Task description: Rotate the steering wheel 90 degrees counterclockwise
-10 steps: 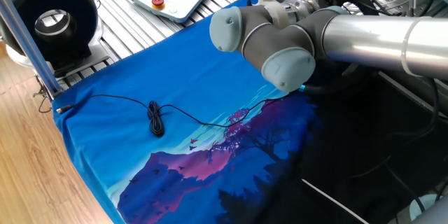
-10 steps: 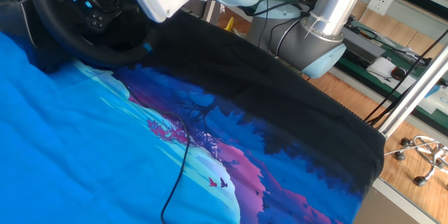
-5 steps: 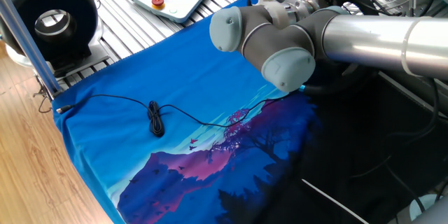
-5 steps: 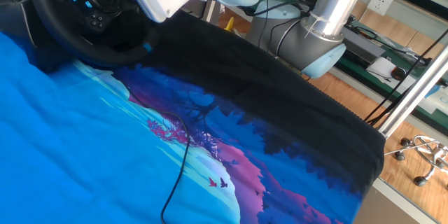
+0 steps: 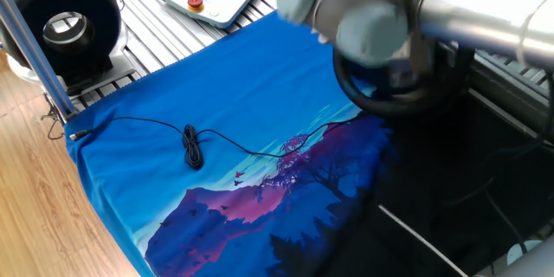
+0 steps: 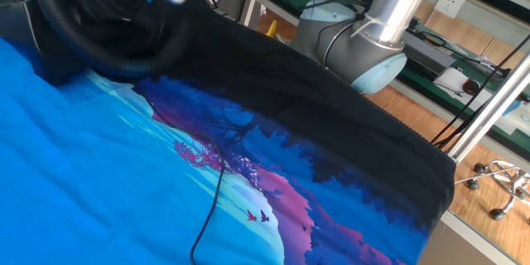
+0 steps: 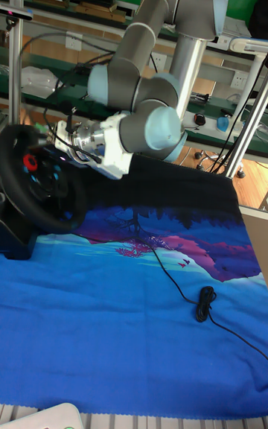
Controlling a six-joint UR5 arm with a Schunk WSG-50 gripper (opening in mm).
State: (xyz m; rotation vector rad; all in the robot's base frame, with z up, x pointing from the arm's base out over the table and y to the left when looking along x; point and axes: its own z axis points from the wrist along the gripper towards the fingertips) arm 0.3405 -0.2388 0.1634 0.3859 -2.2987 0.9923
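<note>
Nearest in the tall fixed view lies the blue printed cloth [image 7: 112, 339] over the table, with a thin black cable [image 7: 205, 302] coiled on it, well apart from the action. Neither has shifted across the last second.

Further back, at the cloth's left edge, stands the steering wheel [image 7: 33, 183], upright on its base, its red dial [image 7: 30, 161] facing the arm. The gripper [image 7: 63, 138] sits at the wheel's upper rim, but its fingers are hidden against the dark rim and cables, so I cannot tell whether they are spread or clamped on the rim.

What has changed is the arm. Half a second ago it hung motionless and sharp in both fixed views; now its wrist joints [image 5: 363, 17] are smeared with motion blur and have swung up and toward the far side of the wheel. In the other fixed view the wheel [image 6: 108, 41] itself is blurred and its coloured hub buttons sit differently (the rim's lower arc looks shifted too).

My reading is that the turn has just begun, the wheel being carried round with the arm. How much of the quarter turn is done cannot be judged from these blurred pictures.
</note>
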